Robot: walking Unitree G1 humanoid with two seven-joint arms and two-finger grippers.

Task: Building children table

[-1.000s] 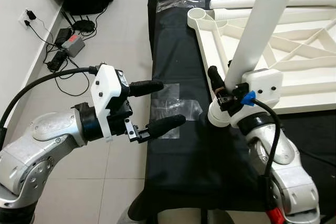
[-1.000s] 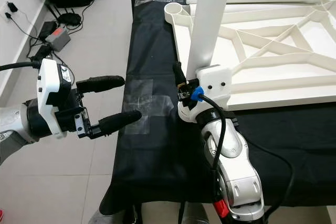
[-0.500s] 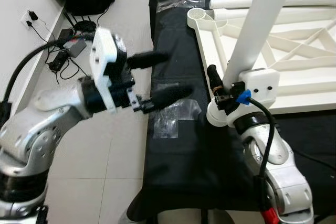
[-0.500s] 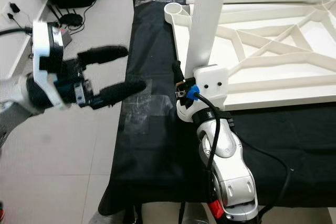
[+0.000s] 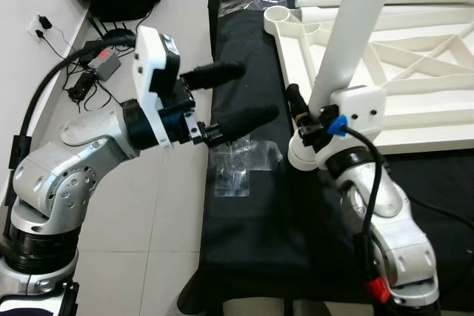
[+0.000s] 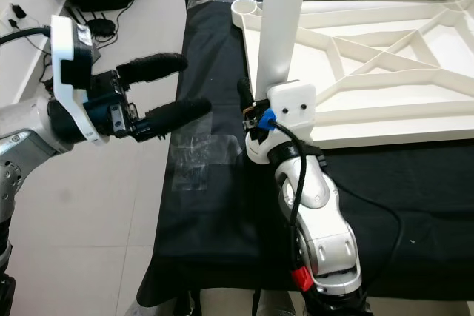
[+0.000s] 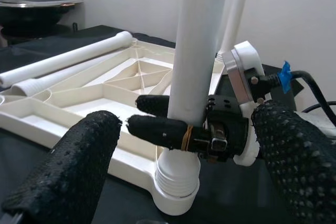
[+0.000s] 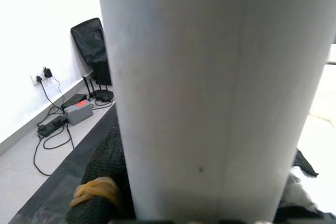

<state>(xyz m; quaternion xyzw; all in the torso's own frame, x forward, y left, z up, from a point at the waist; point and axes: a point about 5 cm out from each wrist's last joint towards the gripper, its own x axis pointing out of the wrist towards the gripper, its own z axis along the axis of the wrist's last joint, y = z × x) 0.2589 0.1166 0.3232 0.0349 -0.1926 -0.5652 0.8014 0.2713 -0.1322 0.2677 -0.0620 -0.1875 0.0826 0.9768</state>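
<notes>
Your white tabletop frame (image 5: 415, 86) lies underside-up on the black-covered bench (image 5: 259, 227), beyond the right gripper's jaws; the white table leg (image 5: 355, 27) stands nearly upright in the frame's near corner socket, its long axis rising straight out of those jaws; your right gripper (image 5: 305, 120) is clamped on the leg low down, just above the socket collar; your left gripper (image 5: 233, 98) hovers beside it with jaws wide apart, the leg dead ahead of the opening; I judge the left the arm to bring in higher on the shaft.
</notes>
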